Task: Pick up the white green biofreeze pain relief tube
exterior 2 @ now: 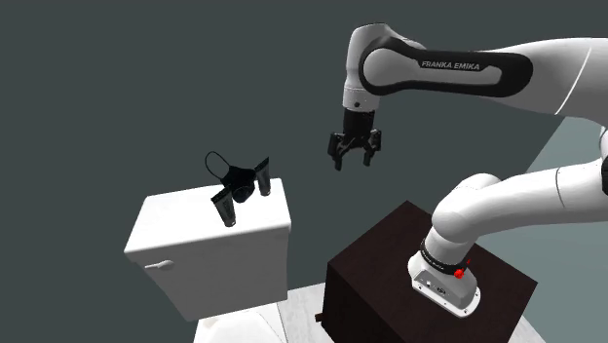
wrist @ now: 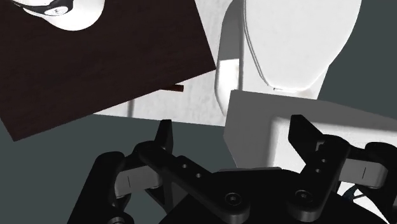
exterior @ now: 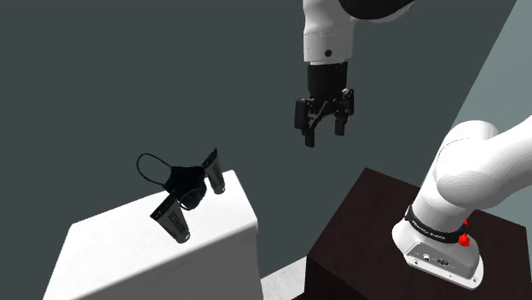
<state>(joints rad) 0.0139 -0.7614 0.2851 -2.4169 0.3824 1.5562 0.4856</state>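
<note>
White tank (exterior: pixel 128 256), black mask (exterior: pixel 183 181), dark green tube (exterior: pixel 172 222) — dark brown stand (exterior: pixel 358 230) (gripper (exterior: pixel 325 135) black).

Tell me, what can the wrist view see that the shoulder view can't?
Wrist view's extra: a rounded white shape like a toilet lid, beyond the white box. Shoulder view's extra: a black face mask and two tubes, one on each side of it, all on top of the white box. Both share: the open gripper, the dark brown stand, the white box and the arm's white base.
</note>
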